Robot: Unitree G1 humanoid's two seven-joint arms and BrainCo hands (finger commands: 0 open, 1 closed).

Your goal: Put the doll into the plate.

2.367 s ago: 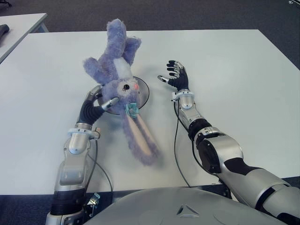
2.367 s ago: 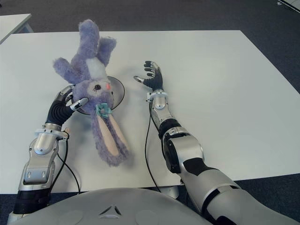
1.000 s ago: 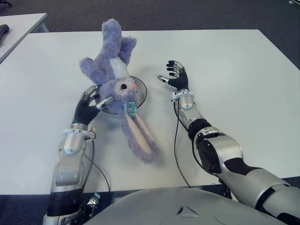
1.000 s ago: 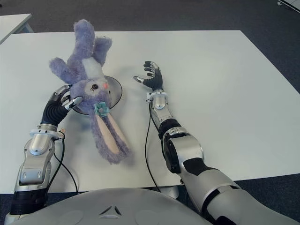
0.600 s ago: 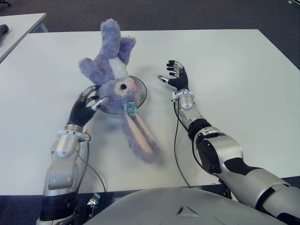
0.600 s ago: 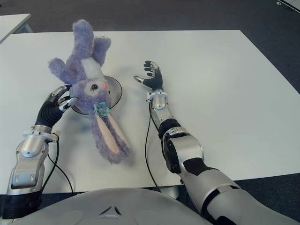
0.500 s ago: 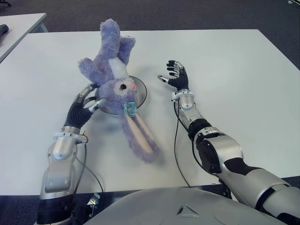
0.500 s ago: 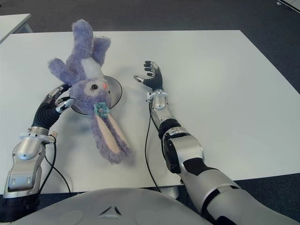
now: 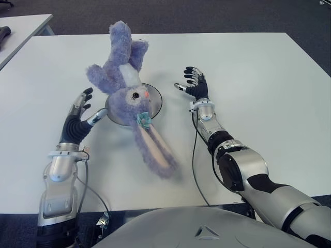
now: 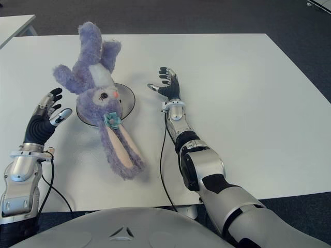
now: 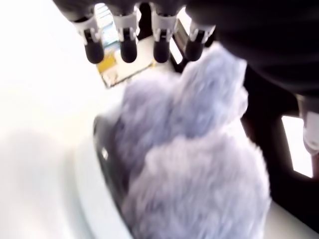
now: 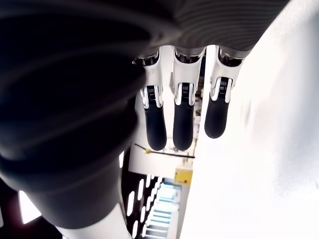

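The purple plush rabbit doll (image 9: 126, 88) lies upside down with its head over the dark round plate (image 9: 153, 106) and its body beyond the plate's far edge. Its long ears (image 9: 153, 150) trail off the plate toward me onto the white table (image 9: 269, 77), and its legs point away. My left hand (image 9: 83, 111) is open, just left of the plate and apart from the doll. In the left wrist view the doll (image 11: 199, 164) and plate (image 11: 107, 159) fill the frame beyond the spread fingers (image 11: 127, 47). To the right of the plate, my right hand (image 9: 192, 85) is open and holds nothing.
A second white table (image 9: 20, 26) shows at the far left, with a dark object at its edge. Dark carpet lies beyond the table's far edge. Black cables (image 9: 195, 155) run along my right forearm.
My left hand has drawn back to the left, away from the doll, fingers still spread. The doll has settled slightly onto the plate. The right hand has not moved.
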